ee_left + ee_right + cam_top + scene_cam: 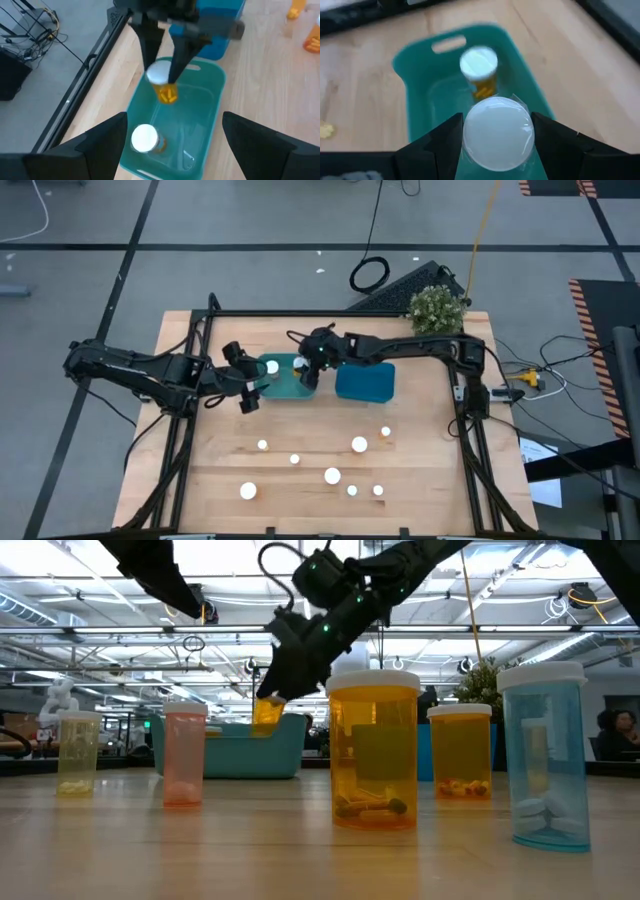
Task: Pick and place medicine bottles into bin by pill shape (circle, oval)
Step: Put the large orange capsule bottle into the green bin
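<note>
Holding an amber bottle by its white cap, the right hand hangs over the teal bin, fingers pinching the bottle from both sides. We judge the step in hand to be the placing: the bottle sits above the bin's hollow and is not yet let go. One bottle already lies inside that bin. The left hand waits at the bin's outer side, fingers spread and empty. Beside the teal bin, on the side away from the left hand, stands a blue bin. Eight more bottles stand on the counter, well apart from the teal bin. The next move, in our judgement, calls for opening the right fingers squarely over the bin and lifting clear of its wall.
</note>
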